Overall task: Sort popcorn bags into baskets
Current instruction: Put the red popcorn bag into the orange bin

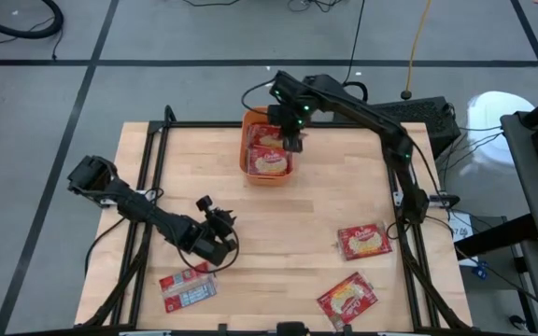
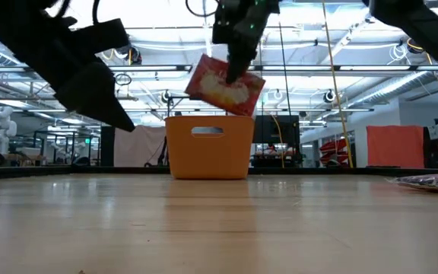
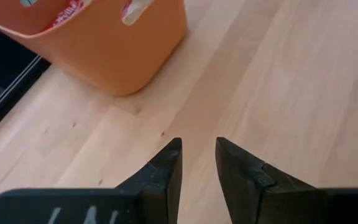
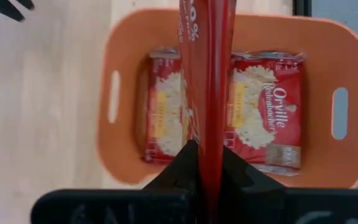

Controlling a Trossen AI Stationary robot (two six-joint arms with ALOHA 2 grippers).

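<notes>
My right gripper [image 1: 292, 138] hangs over the orange basket [image 1: 247, 161] at the table's far middle, shut on a red popcorn bag [image 2: 225, 85]. The bag shows edge-on in the right wrist view, above the basket [image 4: 123, 56]. Two popcorn bags [image 4: 263, 112] lie label up on the basket's floor. My left gripper [image 3: 197, 158] stands low over bare wood in the near left part of the table [image 1: 218, 217]. Its fingers are a little apart with nothing between them. My right gripper pinches the bag's upper edge [image 4: 207, 163] between its two fingers, coming from above and pointing steeply down. The bag hangs below the fingers, tilted [image 2: 225, 85], clear of the basket's rim.
Three more popcorn bags lie flat on the wood: one at the near left [image 1: 188, 287], one at the right [image 1: 364, 241], one at the near right [image 1: 346, 299]. A black frame [image 1: 148, 168] borders the table. Bare wood lies between the basket and the near edge.
</notes>
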